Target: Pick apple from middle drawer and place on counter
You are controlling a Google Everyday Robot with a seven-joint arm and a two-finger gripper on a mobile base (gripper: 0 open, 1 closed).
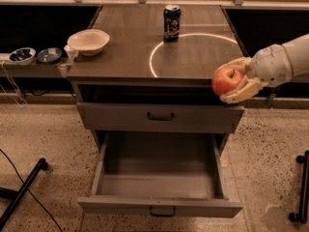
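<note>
The red apple (227, 80) with a yellowish patch is held in my gripper (225, 83), which comes in from the right. The pale fingers (240, 92) are shut around it, above and below. The apple hangs at the counter's front right corner, level with its edge, above the floor. The counter (125, 52) is a grey-brown wood-grain top with a thin white ring (153, 57). The middle drawer (159, 178) is pulled out wide below; its grey inside holds nothing.
A dark drink can (171, 22) stands at the ring's far edge. A white bowl (88, 41) sits at the counter's left. The upper drawer front (159, 116) is closed. Small bowls (21, 55) rest on the left shelf. Black stand legs (21, 190) lie on the floor.
</note>
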